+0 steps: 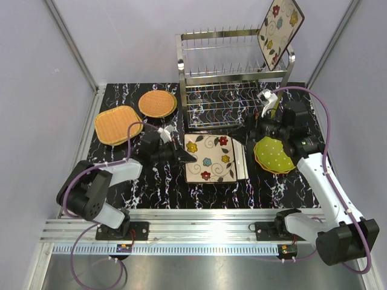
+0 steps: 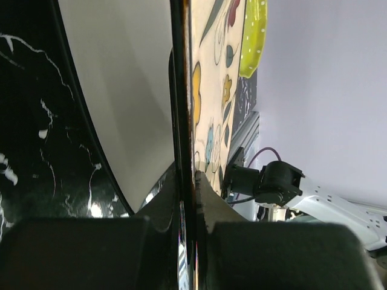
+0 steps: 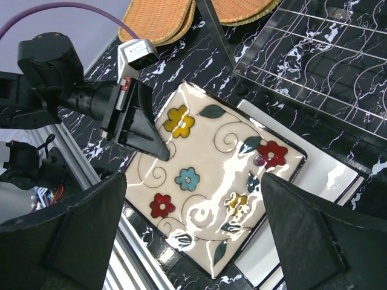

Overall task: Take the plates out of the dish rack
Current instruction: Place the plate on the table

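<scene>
The steel wire dish rack stands at the back, with one flower-patterned plate leaning upright at its right end. A second flower-patterned plate is held up mid-table over a cream square plate. My left gripper is shut on this plate's left edge; the rim runs between its fingertips, painted face on one side and pale underside on the other. My right gripper hovers open above the same plate, nothing between its fingers; from above it sits at the plate's right corner.
A squarish orange woven plate and a round one lie at the back left. A lime-green dotted plate lies under the right arm. The rack's lower grid shelf is close behind. An aluminium rail borders the near edge.
</scene>
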You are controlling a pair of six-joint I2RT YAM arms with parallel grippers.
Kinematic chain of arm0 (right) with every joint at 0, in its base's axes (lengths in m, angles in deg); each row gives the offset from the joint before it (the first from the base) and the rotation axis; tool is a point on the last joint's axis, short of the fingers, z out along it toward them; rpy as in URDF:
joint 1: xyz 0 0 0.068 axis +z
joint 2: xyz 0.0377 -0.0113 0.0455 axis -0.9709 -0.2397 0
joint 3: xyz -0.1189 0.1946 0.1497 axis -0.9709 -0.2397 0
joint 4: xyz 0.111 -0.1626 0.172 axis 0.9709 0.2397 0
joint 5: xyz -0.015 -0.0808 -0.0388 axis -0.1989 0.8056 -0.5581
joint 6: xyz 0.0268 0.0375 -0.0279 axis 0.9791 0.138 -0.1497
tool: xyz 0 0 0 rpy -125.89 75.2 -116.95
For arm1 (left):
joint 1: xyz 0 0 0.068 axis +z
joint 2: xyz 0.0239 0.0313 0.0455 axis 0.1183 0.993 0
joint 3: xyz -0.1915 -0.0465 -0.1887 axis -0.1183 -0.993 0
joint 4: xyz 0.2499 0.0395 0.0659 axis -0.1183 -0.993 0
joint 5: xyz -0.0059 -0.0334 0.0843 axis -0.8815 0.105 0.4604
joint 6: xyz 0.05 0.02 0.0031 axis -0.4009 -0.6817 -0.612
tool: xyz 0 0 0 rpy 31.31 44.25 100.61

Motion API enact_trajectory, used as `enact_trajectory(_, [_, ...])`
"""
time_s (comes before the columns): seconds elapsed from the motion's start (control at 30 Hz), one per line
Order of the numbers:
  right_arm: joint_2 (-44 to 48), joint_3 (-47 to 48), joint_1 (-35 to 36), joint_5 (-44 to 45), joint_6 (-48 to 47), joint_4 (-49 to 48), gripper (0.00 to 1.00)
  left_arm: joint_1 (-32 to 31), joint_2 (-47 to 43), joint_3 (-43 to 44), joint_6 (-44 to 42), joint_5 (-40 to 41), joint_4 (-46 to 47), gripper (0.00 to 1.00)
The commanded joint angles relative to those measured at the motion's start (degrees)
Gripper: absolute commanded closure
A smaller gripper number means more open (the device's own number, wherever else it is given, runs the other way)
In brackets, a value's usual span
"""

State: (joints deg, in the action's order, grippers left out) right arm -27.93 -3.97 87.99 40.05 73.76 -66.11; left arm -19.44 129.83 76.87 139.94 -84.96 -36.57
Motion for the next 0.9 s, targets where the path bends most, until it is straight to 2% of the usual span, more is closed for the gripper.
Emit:
enact_trajectory(0.0, [1.57,-0.13,-0.61,0.26,0.55,-2.85,0.00,-1.09,1.48,6.48,2.12,-2.32,15.08,1.00])
enact_trajectory(0.23, [1.74,-0.48,-1.05,0.18,0.90,-3.03,0.00,-2.15,9.56,10.53,2.99,-1.62,16.66,1.00])
enact_trajectory(0.67, [1.92,-1.01,-1.84,0.09,1.43,-3.21,0.00,-4.17,16.43,15.98,3.96,0.31,15.35,1.00])
enact_trajectory(0.87, [1.92,-1.19,-1.84,0.09,1.52,-3.29,0.00,-4.87,17.92,17.12,3.44,0.58,12.81,0.88])
